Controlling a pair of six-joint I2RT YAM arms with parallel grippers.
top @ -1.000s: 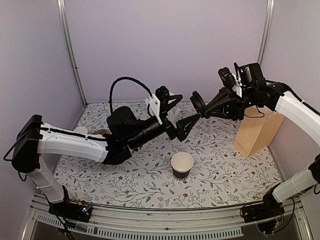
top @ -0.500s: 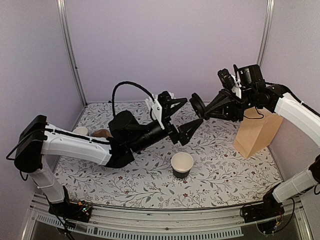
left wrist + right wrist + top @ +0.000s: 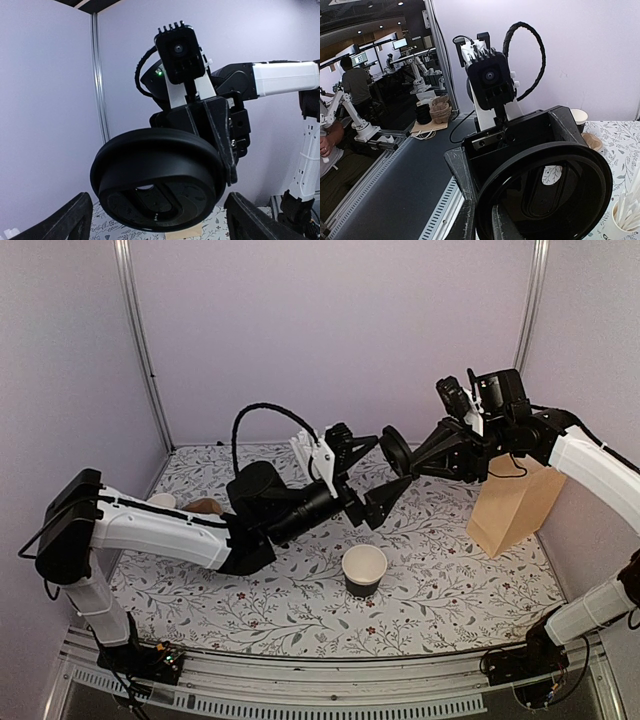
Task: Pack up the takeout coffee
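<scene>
Black lid [image 3: 160, 185], one, clamped in right fingers [image 3: 220, 135]; left fingers [image 3: 250, 220] spread wide; one cup [image 3: 364, 570] at front middle of table [image 3: 250, 610]

The cup [image 3: 364, 571] is black outside with a white rim and a white inside, and the lid [image 3: 159, 186] is plain black all over. The table [image 3: 300, 605] cover is white, strewn with grey-green leafy sprigs and small dark red flowers; the paper bag [image 3: 515, 502] is plain tan and the walls [image 3: 330, 330] pale lilac. The left arm [image 3: 150, 530] and right arm [image 3: 595, 462] match: white shells over black joints.
</scene>
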